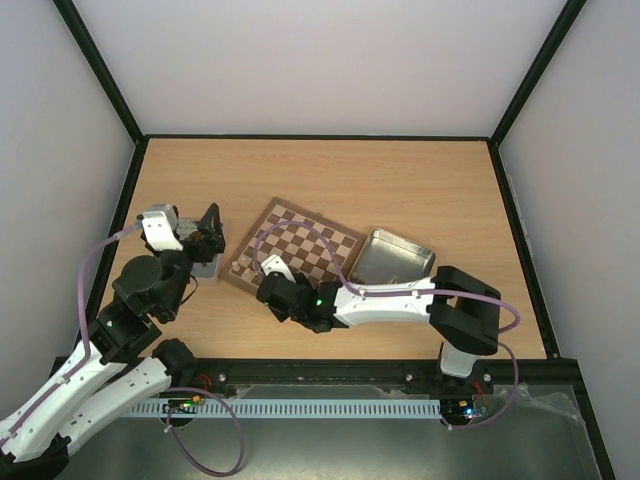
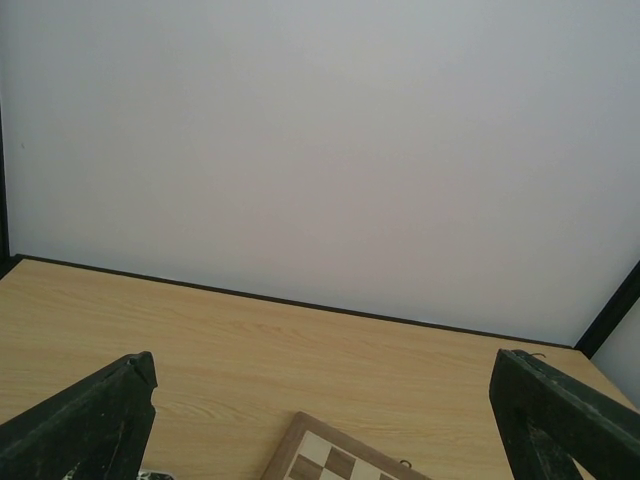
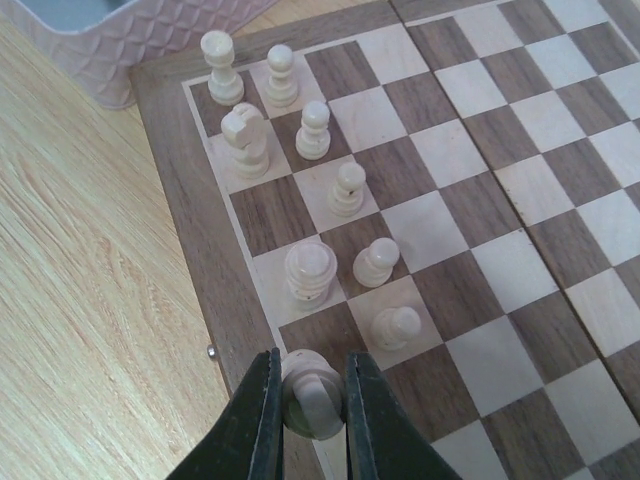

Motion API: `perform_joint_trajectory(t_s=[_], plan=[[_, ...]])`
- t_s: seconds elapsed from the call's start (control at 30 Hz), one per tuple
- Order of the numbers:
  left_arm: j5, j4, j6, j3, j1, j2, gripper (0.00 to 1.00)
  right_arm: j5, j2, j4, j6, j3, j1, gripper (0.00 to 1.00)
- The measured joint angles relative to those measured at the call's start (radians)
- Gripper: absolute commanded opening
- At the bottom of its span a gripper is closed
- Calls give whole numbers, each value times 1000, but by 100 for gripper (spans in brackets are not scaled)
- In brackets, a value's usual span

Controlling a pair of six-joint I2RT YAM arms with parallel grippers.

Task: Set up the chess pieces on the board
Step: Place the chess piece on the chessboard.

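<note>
Right wrist view: my right tool (image 3: 310, 360) pinches a cream chess piece (image 3: 312, 398) over the board's (image 3: 470, 300) edge row, empty dark square (image 3: 322, 338) just ahead.

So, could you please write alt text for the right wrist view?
The right gripper holds a cream chess piece at the edge of the board. Eight more cream pieces stand in two rows beyond it, and a pale patterned box sits past the corner.

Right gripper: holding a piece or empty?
Holding. In the right wrist view the right gripper has its fingers pressed on both sides of a cream chess piece, at the board edge.
</note>
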Motion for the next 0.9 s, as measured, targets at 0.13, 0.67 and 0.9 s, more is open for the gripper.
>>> perform_joint_trajectory(t_s=[0.13, 0.67, 0.9], plan=[[2, 0, 0, 0, 0, 0, 93, 4, 41, 2, -10, 12, 5, 3], [8, 5, 0, -6, 0, 0, 94, 47, 89, 3, -21, 29, 5, 7], [8, 6, 0, -6, 0, 0, 97, 69, 97, 8, -21, 33, 6, 12]])
